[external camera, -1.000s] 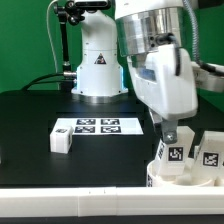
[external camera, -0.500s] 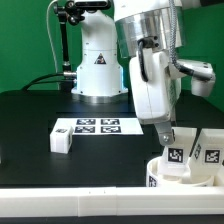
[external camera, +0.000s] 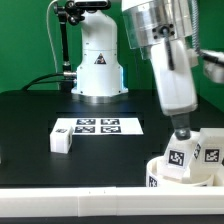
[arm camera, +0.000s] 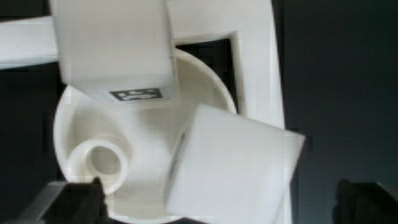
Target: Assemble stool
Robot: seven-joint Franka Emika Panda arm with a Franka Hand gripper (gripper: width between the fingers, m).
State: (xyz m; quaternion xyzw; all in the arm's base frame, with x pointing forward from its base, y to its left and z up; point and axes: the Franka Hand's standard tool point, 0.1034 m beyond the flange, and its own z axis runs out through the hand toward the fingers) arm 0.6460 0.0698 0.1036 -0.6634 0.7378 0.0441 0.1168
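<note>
The stool's white round seat disc (external camera: 160,180) lies at the front of the table on the exterior view's right. Two tagged white legs (external camera: 180,157) (external camera: 210,153) stand up from it. My gripper (external camera: 181,133) hangs just above the nearer leg. In the wrist view the seat disc (arm camera: 80,125) fills the middle. A tagged leg (arm camera: 121,55) and a closer leg (arm camera: 231,165) rise from it. My gripper (arm camera: 217,205) is open; its black fingertips (arm camera: 71,200) stand apart from both sides of the closer leg. A third loose leg (external camera: 62,140) lies on the table.
The marker board (external camera: 98,127) lies flat mid-table beside the loose leg. The robot's white base (external camera: 97,65) stands at the back. A white rail (external camera: 70,205) runs along the front table edge.
The arm has shifted toward the exterior view's right and risen a little. The jaws have spread apart, letting go of the leg they were around.
</note>
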